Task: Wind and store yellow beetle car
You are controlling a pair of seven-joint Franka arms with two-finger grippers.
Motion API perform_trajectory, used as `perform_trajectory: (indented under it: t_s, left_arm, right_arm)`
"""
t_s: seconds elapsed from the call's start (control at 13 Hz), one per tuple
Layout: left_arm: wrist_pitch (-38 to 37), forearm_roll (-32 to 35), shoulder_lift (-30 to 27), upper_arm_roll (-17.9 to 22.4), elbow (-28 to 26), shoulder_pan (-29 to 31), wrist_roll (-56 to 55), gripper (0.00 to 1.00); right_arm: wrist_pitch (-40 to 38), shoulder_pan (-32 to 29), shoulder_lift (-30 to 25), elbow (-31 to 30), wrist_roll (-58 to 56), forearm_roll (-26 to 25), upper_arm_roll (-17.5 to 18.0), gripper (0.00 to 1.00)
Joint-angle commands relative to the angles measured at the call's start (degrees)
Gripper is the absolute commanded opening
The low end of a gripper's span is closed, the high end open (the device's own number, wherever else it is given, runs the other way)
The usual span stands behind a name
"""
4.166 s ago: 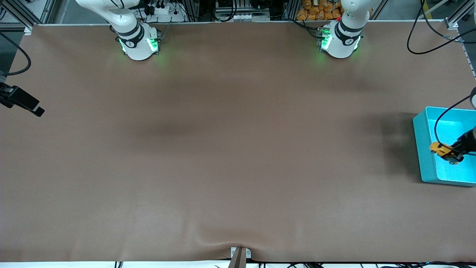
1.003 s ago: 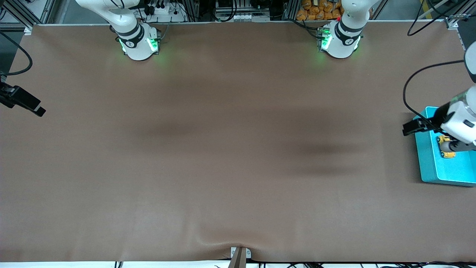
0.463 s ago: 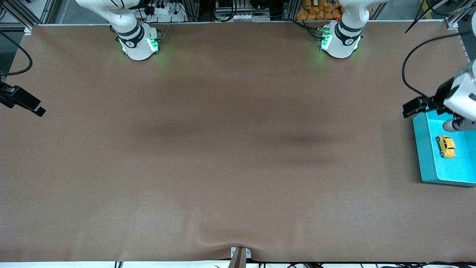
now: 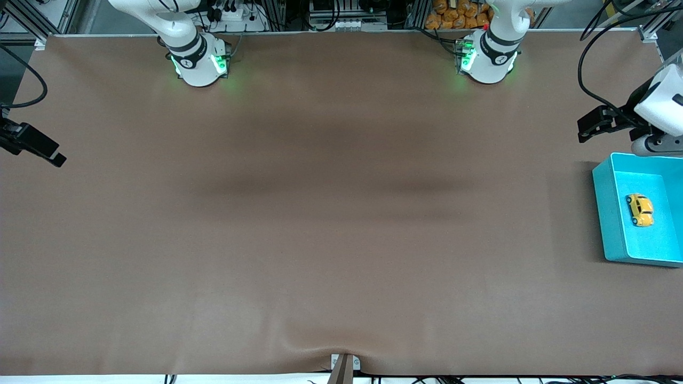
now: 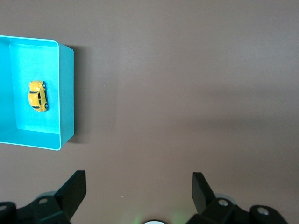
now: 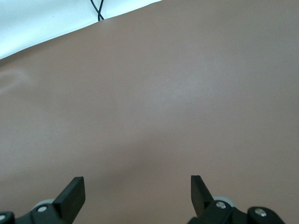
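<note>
The yellow beetle car (image 4: 640,209) lies on its wheels on the floor of the teal bin (image 4: 605,213), at the left arm's end of the table. It also shows in the left wrist view (image 5: 38,96), inside the bin (image 5: 66,93). My left gripper (image 5: 138,179) is open and empty, up in the air over bare table beside the bin; in the front view it (image 4: 655,145) hangs just off the bin's rim. My right gripper (image 6: 138,184) is open and empty over bare table at the right arm's end.
Brown mat (image 4: 331,213) covers the table. The two arm bases (image 4: 200,61) (image 4: 488,58) stand along the edge farthest from the front camera. A black cable (image 4: 592,80) loops above the table near the left hand. The table edge (image 6: 56,23) shows in the right wrist view.
My left gripper let go of the car in the bin, then rose and drew away toward the bases' side. The car stays still in the bin. The right arm has not moved.
</note>
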Motion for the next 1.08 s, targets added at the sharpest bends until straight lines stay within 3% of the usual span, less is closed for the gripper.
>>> perform_trajectory:
  t_s: [0.0,1.0]
  left_arm:
    - [-0.7,-3.1,-1.7,1.0,-0.6,-0.7,1.0,1.00]
    - [-1.5,-2.5,-2.2,0.5,-0.6,-1.2,0.8,1.00]
  right_arm:
    - [-0.2,-0.4,-0.3,0.1,0.8,-0.7,0.5,1.00]
    - [-0.1,-0.4,-0.2,0.1,0.8,-0.7,0.5,1.00]
